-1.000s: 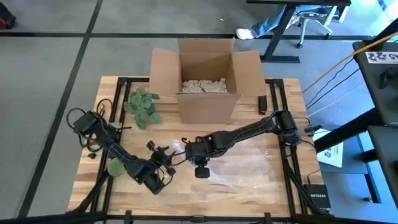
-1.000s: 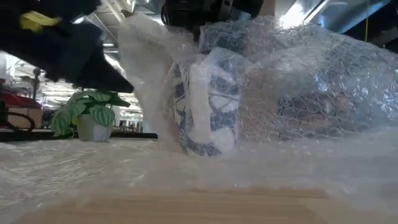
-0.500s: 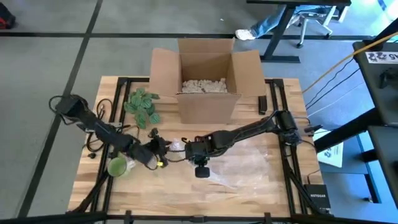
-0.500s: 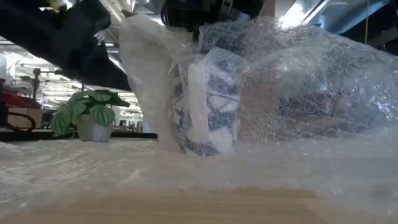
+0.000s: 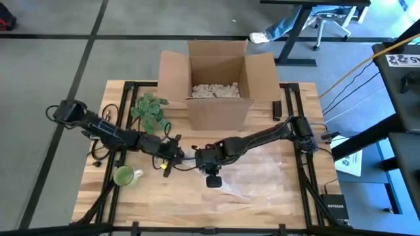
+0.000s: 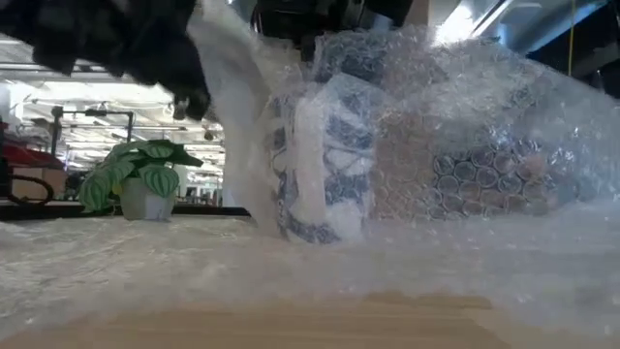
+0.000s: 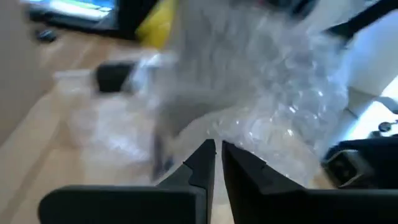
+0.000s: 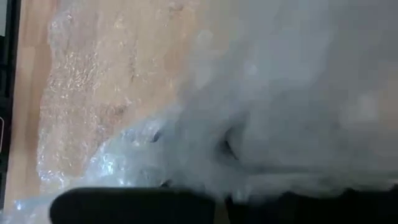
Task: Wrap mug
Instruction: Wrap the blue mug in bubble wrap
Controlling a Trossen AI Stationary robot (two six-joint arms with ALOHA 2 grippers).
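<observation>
The left gripper (image 7: 217,152) has its two dark fingers (image 7: 200,163) drawn almost together with only a sliver of gap, their tips at the edge of the bubble wrap (image 7: 280,118); whether a fold of film is actually pinched there cannot be told. In the high view this left gripper (image 5: 172,155) sits just beside the right gripper (image 5: 205,157), which hangs directly over the bundle near the table's middle; the right fingers are hidden under film in its own wrist view, so their state cannot be told. The mug (image 6: 320,160), white with a blue pattern, stands upright on the wooden table (image 5: 262,190), already swathed in bubble wrap (image 6: 465,126) that billows to one side and spreads over the boards in front. The step in hand looks like drawing the loose flap around the mug's uncovered side. To do it well, the left arm should probably take a sure bite of film, pull it snug across the mug without tipping it, and let the right arm steady the top. Behind, an open cardboard box (image 5: 220,82) holds a layer of pale packing fill (image 5: 214,90). A small potted plant (image 5: 151,111) stands beside the box, and a green cup (image 5: 123,176) sits near the left arm; its contents cannot be made out.
</observation>
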